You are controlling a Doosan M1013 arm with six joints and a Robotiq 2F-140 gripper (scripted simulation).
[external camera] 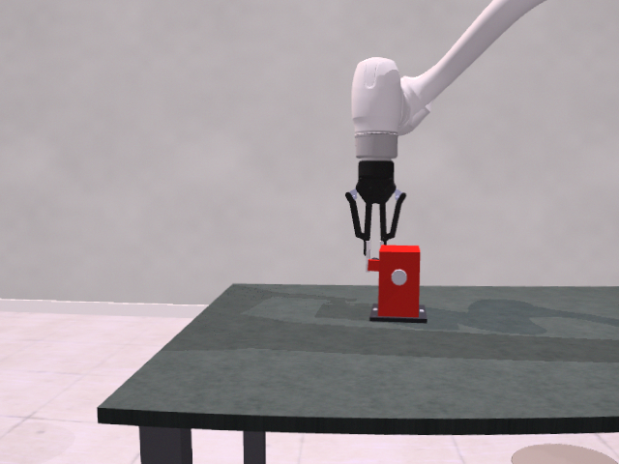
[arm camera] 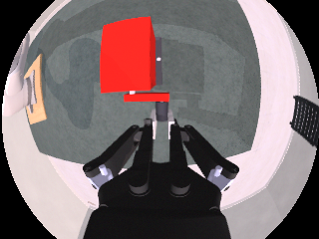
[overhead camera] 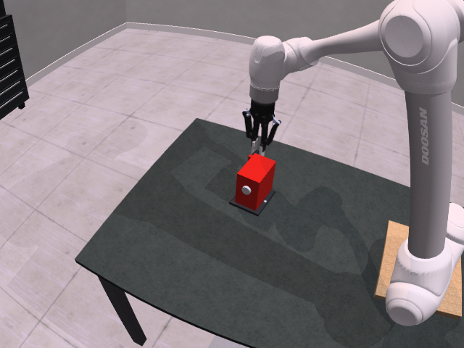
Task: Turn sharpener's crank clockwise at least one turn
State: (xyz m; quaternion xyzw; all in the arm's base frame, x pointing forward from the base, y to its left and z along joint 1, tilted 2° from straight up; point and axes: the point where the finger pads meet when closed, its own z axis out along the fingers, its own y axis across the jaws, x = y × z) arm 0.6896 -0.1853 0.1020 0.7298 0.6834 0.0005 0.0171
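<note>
The red pencil sharpener (overhead camera: 255,183) stands on its dark base plate in the middle of the table; it also shows in the exterior view (external camera: 398,280) and the wrist view (arm camera: 130,55). Its red crank arm (external camera: 372,264) sticks out to one side at the far end, also visible in the wrist view (arm camera: 148,98). The dark grey knob (arm camera: 161,115) sits at the arm's end. My gripper (external camera: 371,251) points straight down and is shut on the knob, beside the sharpener's top edge; it also shows in the top view (overhead camera: 258,148) and the wrist view (arm camera: 161,125).
The arm's base stands on a wooden block (overhead camera: 419,270) at the table's right edge. A black drawer cabinet (overhead camera: 10,56) stands on the floor at the far left.
</note>
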